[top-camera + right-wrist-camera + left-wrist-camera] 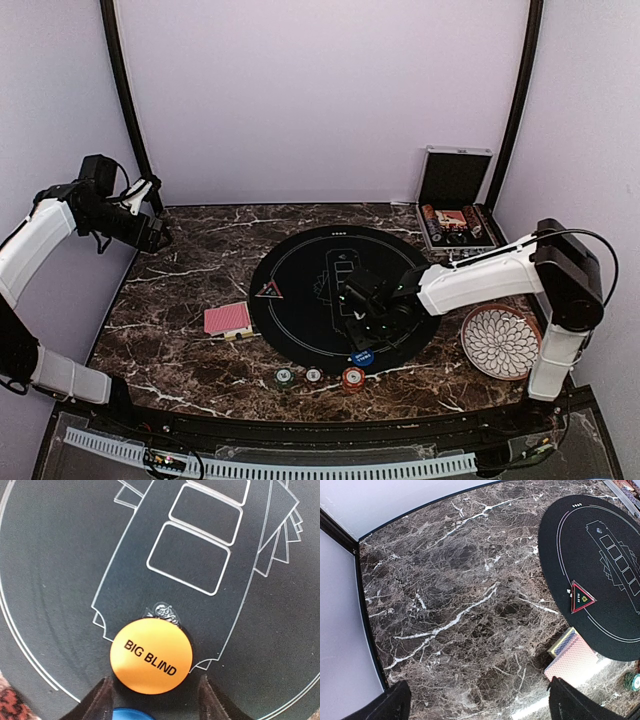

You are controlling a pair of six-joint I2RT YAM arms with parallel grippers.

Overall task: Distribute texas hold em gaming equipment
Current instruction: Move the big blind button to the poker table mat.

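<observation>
my right gripper [157, 705] is sitting part open, its fingers [105, 702] flanking the orange button [151, 656] reading "big blind", not clamping it. my left gripper [480, 700] is hanging wide open, empty.

1. Glossy, polished dark marble with white veins: tabletop [445, 605].
2. Matt, smooth black with thin white printed lines: round mat [55, 555].
3. Smooth orange plastic with a faint sheen: BIG BLIND button [151, 656].
4. Silver metal frame: hinged case [458, 151].
</observation>
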